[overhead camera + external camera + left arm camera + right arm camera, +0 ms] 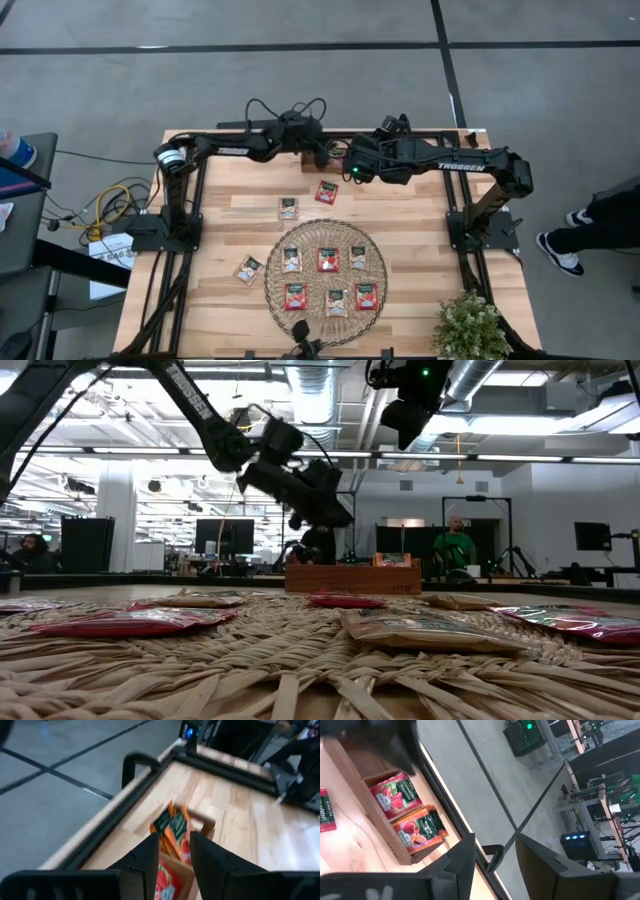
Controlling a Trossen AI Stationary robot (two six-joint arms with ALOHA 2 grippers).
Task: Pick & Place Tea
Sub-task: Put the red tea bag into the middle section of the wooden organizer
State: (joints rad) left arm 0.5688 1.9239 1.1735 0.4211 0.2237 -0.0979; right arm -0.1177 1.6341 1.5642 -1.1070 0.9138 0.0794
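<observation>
Over the far counter edge, the left hand (172, 857) is moving away, part open, from above tea sachets (172, 832) in the wooden tray (202, 822).

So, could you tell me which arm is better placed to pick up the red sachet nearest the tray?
Probably the left. The right gripper is open and empty, but higher and farther from the red sachet; the left gripper is low over the wooden tray.
</observation>
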